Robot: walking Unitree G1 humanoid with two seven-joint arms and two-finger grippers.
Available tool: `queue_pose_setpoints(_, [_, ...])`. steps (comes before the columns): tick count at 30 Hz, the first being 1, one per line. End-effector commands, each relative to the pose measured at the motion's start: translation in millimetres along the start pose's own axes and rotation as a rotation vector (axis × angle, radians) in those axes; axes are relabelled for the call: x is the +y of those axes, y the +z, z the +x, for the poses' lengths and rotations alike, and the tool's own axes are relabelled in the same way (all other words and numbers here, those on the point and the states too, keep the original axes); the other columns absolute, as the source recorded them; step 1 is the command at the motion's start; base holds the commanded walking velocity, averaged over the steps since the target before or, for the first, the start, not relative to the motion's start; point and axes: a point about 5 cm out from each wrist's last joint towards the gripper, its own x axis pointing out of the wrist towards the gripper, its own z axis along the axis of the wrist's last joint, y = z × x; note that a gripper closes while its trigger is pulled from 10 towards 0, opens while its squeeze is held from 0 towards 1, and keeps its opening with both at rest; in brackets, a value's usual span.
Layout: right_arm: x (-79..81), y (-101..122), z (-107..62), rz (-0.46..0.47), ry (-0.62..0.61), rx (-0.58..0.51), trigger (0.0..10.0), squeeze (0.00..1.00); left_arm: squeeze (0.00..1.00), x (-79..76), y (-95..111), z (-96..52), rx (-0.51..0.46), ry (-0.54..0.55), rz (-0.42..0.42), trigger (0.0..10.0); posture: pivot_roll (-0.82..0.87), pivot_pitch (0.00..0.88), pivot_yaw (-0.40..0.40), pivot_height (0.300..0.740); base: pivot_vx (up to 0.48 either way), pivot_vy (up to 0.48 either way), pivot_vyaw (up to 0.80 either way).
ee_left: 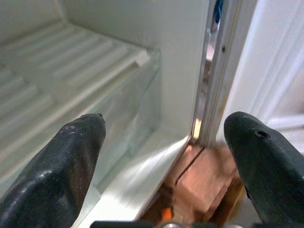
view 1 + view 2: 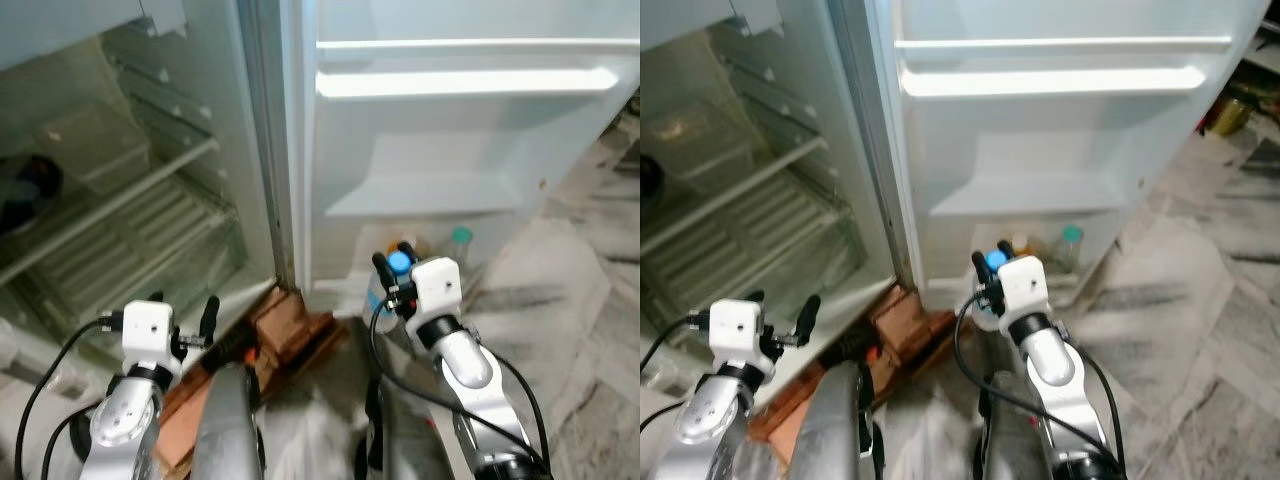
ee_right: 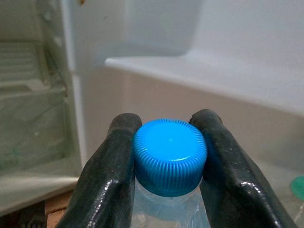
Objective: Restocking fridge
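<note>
Right wrist view is showing you the right gripper (image 3: 170,166) clamping a clear bottle (image 3: 166,209) at the neck, its two black fingers (image 3: 109,175) pressing on either side of the ribbed blue cap (image 3: 170,156). In the left eye view you are seeing that same right gripper (image 2: 392,268) holding the bottle upright just in front of the lowest door shelf (image 2: 440,262) of the open fridge door (image 2: 460,120), with the blue cap (image 2: 399,262) facing up toward the camera. A second bottle with a green cap (image 2: 460,237) is already standing in that lowest shelf, near the held one and further to the right. The two door shelves above it are lying bare.

Your left gripper (image 2: 205,318) is hovering low near the bottom edge of the fridge body (image 2: 120,200), holding nothing; in the left wrist view its fingers (image 1: 61,161) are standing wide apart, looking at the ribbed white shelf (image 1: 61,71) and the clear drawer front beneath it. Reddish-brown bricks (image 2: 285,320) are lying on the floor (image 2: 580,300) under the fridge's corner, between your two arms.
</note>
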Motion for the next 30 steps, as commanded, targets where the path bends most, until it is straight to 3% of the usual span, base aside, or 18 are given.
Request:
queue_pose_setpoints(1, [4.7,11.7,10.8,-0.025,0.043,-0.061,10.0,0.0,0.0,5.9,-0.6,-4.4,0.018,0.009,0.02,10.0,0.04,0.171,-0.002,0.57,0.0,0.0,0.0])
queue_pose_setpoints(11, [3.5,34.3,49.3,-0.076,0.107,-0.152,10.0,0.0,0.0,20.9,4.8,-15.4,0.044,-0.004,0.105,10.0,0.1,0.245,-0.009,0.57,0.0,0.0,0.0])
queue_pose_setpoints(17, [-2.2,53.3,78.0,-0.197,0.126,-0.228,10.0,0.0,0.0,35.2,19.6,-16.7,0.038,0.004,0.109,10.0,0.16,0.302,-0.011,0.57,0.0,0.0,0.0])
queue_pose_setpoints(25, [-12.2,74.1,104.1,-0.269,0.067,-0.281,10.0,0.0,0.0,31.6,29.5,-29.7,0.017,0.004,0.119,10.0,0.23,0.354,0.009,0.57,0.0,0.0,0.0])
queue_pose_setpoints(30, [-11.8,72.0,114.8,-0.365,0.04,-0.272,10.0,0.0,0.0,26.8,29.0,-37.9,0.047,-0.02,0.131,10.0,0.26,0.38,0.019,0.57,0.0,0.0,0.0])
